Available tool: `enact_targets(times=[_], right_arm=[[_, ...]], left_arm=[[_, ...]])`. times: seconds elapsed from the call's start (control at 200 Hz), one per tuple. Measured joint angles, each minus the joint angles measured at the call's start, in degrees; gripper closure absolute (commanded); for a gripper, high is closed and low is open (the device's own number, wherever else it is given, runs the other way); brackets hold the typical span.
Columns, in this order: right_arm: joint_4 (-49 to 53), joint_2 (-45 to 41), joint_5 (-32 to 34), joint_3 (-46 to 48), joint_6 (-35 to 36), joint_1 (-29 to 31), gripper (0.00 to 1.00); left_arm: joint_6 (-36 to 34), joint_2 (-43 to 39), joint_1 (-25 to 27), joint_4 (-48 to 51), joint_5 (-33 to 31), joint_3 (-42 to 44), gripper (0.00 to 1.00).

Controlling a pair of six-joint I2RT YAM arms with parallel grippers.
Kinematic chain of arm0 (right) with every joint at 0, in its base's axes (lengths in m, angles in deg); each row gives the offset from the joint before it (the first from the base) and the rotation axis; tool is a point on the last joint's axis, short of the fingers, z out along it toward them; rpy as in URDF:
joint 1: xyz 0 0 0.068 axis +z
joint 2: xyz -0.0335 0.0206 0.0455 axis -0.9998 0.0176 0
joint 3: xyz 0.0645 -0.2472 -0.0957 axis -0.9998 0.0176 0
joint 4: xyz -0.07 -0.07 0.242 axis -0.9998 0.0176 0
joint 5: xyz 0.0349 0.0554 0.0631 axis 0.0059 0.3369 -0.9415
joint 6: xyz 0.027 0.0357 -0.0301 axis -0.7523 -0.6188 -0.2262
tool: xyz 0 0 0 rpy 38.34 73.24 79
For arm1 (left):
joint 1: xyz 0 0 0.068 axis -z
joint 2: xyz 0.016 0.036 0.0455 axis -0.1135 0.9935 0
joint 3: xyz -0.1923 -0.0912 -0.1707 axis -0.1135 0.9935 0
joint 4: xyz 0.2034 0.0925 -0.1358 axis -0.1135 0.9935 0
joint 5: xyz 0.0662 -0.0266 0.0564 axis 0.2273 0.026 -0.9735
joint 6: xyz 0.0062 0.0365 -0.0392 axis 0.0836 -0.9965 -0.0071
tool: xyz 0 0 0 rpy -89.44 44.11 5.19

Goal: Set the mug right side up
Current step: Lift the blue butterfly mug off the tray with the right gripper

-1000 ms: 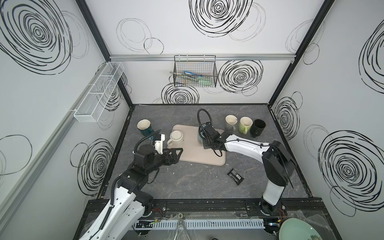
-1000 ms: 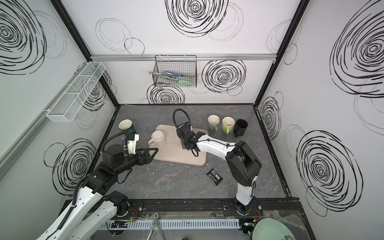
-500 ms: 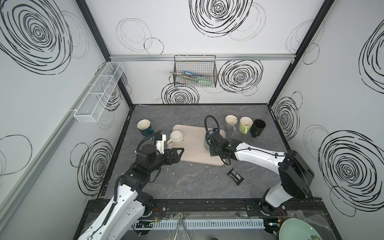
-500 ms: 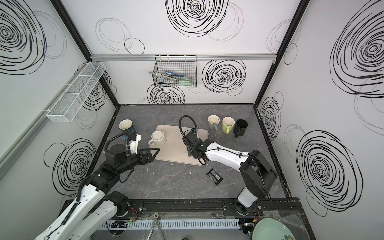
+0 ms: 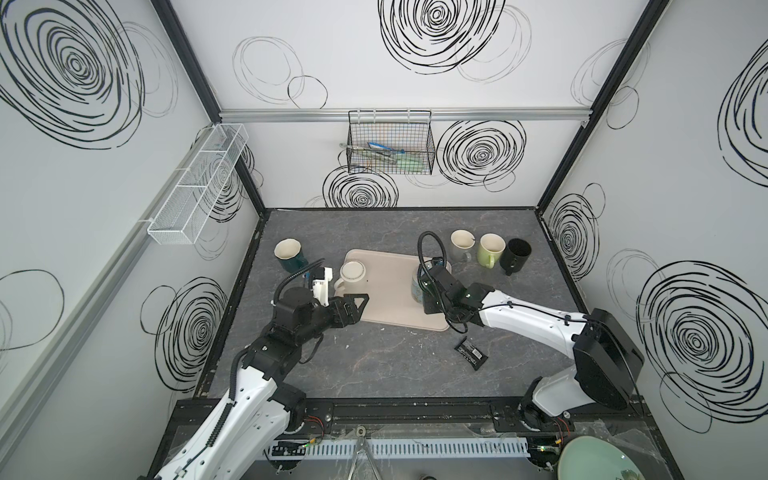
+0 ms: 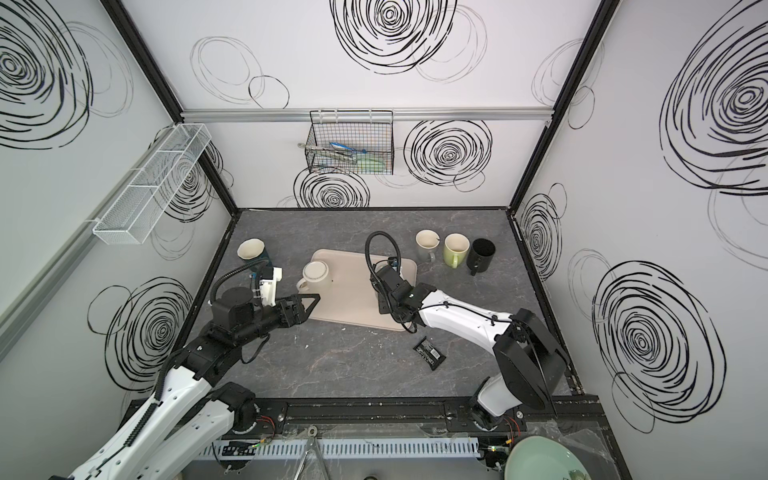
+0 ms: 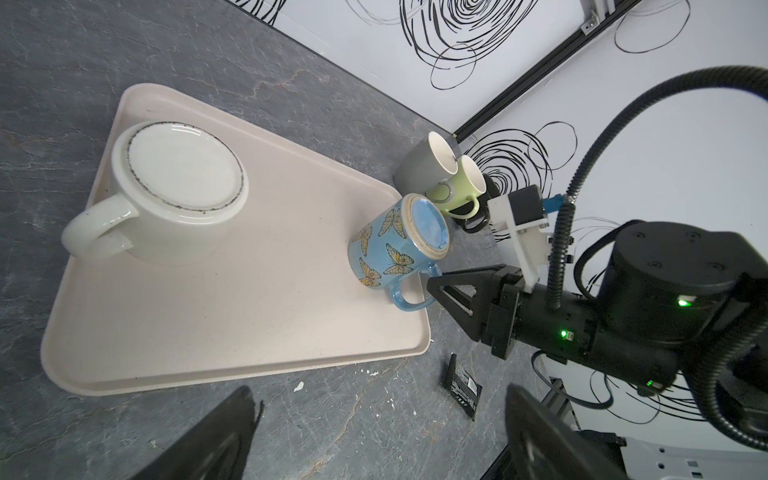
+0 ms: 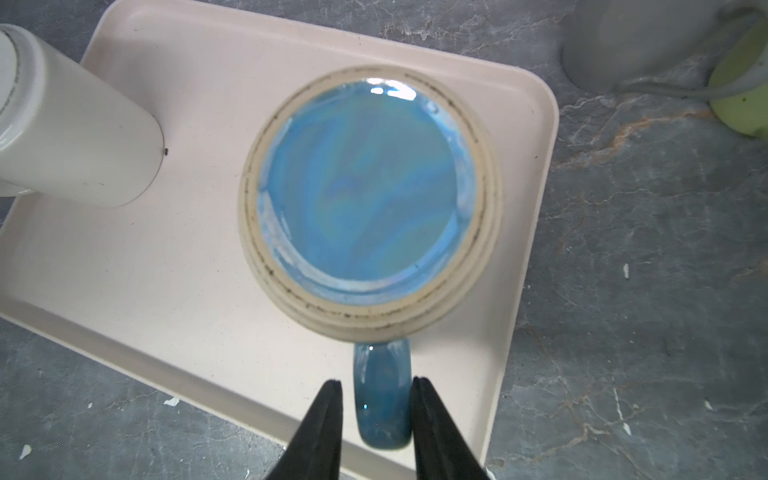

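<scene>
Blue mug handle straddled by gripper.

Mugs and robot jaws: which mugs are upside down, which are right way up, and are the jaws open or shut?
blue butterfly mug: upside down on the tray
white mug: upside down too
dark teal mug: right way up
grey mug: right way up
green mug: right way up
black mug: right way up
left gripper: jaws open, empty
right gripper: jaws slightly open around the blue butterfly mug's handle
</scene>
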Motion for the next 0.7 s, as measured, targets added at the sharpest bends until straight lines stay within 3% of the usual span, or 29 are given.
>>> enact_targets(times=[0.31,0.7], right_arm=[[-0.04,0.0,-1.05,-0.02,-0.48,0.0,0.57],[0.9,1.73,-2.73,-1.95,-0.02,-0.26,0.58]], left_arm=[[-0.04,0.98,0.0,-0.11,0.33,0.0,0.04],[-0.02,1.84,-0.02,-2.14,1.36,0.33,0.04]])
